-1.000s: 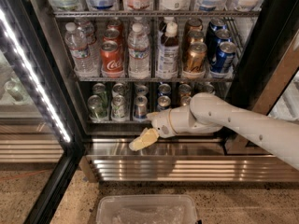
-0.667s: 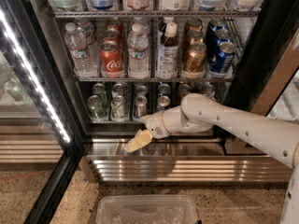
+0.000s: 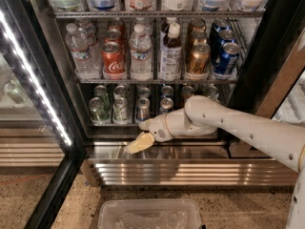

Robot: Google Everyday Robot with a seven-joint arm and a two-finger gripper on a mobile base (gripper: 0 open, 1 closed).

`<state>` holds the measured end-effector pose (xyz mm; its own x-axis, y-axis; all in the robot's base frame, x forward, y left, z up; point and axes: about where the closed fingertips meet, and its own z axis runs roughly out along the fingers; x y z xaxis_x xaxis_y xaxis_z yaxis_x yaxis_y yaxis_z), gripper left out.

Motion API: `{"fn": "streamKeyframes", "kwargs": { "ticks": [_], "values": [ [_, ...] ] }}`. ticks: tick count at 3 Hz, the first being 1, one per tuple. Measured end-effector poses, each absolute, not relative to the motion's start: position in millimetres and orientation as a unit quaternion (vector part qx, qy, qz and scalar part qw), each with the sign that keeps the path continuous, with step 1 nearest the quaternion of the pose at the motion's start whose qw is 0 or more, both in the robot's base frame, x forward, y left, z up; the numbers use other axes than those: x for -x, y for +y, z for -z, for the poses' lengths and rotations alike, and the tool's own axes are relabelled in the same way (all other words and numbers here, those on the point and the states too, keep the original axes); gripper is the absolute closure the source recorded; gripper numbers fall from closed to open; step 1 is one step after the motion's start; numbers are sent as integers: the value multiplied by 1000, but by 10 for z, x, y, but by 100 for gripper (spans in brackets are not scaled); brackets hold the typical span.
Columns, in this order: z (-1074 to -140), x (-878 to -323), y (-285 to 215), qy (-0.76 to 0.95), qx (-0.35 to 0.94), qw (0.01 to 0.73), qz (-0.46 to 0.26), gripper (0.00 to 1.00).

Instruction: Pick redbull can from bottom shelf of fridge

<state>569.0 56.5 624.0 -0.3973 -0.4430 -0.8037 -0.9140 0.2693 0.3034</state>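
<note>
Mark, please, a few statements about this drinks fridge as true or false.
1. The claw hangs just under the front of the bottom wire shelf of the glass-door fridge, over its steel ribbed base. True.
2. The claw carries a can. False: no can is in it.
3. A slim blue-and-silver can stands upright on the bottom wire shelf. True.
4. The red cola can stands on the bottom wire shelf. False: it stands one rack higher, between clear water bottles.
</note>
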Motion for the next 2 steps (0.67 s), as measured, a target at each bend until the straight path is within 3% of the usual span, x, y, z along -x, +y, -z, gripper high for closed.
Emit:
{"fn": "streamKeyframes", "kwargs": {
  "ticks": [2],
  "values": [
    [-6233,-5775,496,752,468,312,-343,21]
  ]
}}
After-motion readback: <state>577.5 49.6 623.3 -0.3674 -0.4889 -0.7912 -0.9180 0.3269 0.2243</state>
